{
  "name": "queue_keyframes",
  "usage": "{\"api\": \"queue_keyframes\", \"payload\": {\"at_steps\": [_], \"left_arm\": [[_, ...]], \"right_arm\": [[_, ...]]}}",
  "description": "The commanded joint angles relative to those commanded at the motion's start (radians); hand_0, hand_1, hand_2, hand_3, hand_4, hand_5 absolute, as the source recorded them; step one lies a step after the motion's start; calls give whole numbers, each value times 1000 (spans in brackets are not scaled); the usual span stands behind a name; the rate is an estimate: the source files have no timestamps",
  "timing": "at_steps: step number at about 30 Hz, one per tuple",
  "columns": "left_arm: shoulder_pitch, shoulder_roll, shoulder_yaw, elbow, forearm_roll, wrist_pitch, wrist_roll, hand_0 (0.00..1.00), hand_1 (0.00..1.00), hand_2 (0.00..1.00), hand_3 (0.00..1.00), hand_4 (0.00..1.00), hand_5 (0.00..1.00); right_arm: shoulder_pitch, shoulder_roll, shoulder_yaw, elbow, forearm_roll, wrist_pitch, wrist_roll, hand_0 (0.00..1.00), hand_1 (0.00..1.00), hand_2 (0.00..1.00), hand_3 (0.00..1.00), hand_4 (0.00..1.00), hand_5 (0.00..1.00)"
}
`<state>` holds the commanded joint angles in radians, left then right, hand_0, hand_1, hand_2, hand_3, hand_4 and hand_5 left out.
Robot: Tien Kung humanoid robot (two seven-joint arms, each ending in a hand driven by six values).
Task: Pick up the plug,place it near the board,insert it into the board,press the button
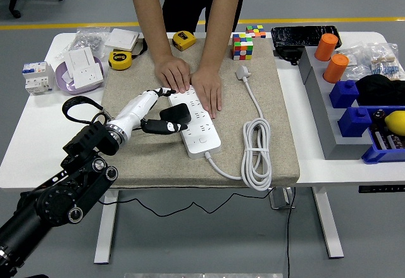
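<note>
Fingers [166,126] of left hand [152,110] spread, touching black plug [176,114]

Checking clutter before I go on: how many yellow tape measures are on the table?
2. One tape measure lies at the beige mat's far-left corner, beside the wall switches; the other sits at the mat's far edge, left of the puzzle cube. None seems hidden.

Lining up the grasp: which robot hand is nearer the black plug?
Left. The left hand is right at the black plug, its fingers reaching around the plug's left side. The right hand is out of view.
</note>
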<state>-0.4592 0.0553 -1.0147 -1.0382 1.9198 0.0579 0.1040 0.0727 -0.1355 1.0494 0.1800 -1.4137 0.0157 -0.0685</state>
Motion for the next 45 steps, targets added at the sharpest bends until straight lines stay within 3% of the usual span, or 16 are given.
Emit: {"api": "queue_keyframes", "payload": {"at_steps": [1,2,8,22,25,26,31,32,37,38,45], "left_arm": [[-1,-8,1,9,5,-1,1,965,910,837,825,998,375],[-4,-19,3,21,14,-1,2,887,860,797,791,998,395],[-7,-55,4,64,37,15,-9,861,835,766,769,998,393],[-25,-55,-13,126,46,86,-43,786,776,707,693,998,391],[-29,-55,-14,137,61,120,-48,786,776,707,693,998,391],[-31,-55,-15,143,68,136,-50,699,662,591,565,936,292],[-36,-55,-20,169,91,170,-53,699,662,591,565,936,292],[-37,-55,-19,171,90,174,-53,624,573,567,552,865,230],[-40,-55,-22,192,86,176,-46,624,573,567,552,865,230],[-40,-55,-21,194,87,176,-45,621,537,572,561,798,165],[-42,-55,-22,200,87,176,-50,599,530,570,562,761,138]], "right_arm": [[0,0,1,0,-2,0,-1,816,719,695,606,882,568],[-1,-1,3,0,-6,1,-2,815,719,695,606,882,567],[0,-1,-5,0,-1,1,0,815,720,695,607,883,567],[0,1,-4,0,-1,1,0,815,719,695,605,882,568],[3,1,-3,0,-3,1,0,815,719,695,605,882,568],[3,1,-1,0,-3,1,0,815,719,694,605,881,567],[4,0,4,0,-8,1,-1,815,719,694,605,881,567],[4,0,5,0,-9,1,-2,815,720,695,605,881,567],[7,2,1,0,-3,0,0,815,720,695,605,881,567],[7,2,1,0,-3,0,0,815,719,695,605,881,566],[9,2,3,0,-5,0,0,815,719,695,605,881,566]]}}
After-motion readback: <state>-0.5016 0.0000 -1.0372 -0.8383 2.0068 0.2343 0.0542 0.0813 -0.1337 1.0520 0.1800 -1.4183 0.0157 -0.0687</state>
